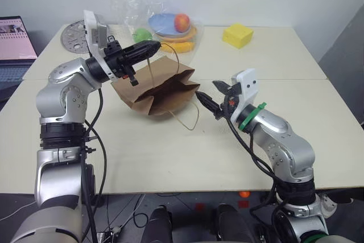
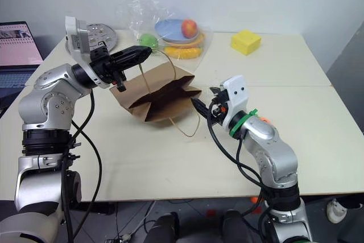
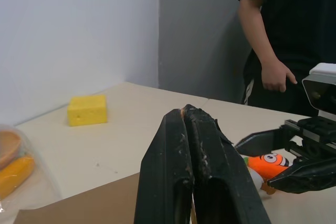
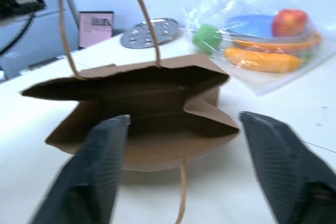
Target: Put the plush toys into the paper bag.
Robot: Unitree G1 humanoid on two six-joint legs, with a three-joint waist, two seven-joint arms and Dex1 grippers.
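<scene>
Mid-frame, your left gripper [image 1: 152, 46] pinches the bag's [image 1: 162, 86] handle [image 1: 149, 66]; your right gripper [image 4: 181, 166] gapes wide and empty before its mouth.

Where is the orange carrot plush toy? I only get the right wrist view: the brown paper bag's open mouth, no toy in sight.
Observer: The orange carrot plush toy lies on the table, outside the brown kraft paper bag, behind the open right tool.
Operator: What's lifting the handle?
Observer: The left tool, shut on the tan loop handle.
Operator: Anyone nearby?
Observer: A person in black stands beyond the table.
</scene>
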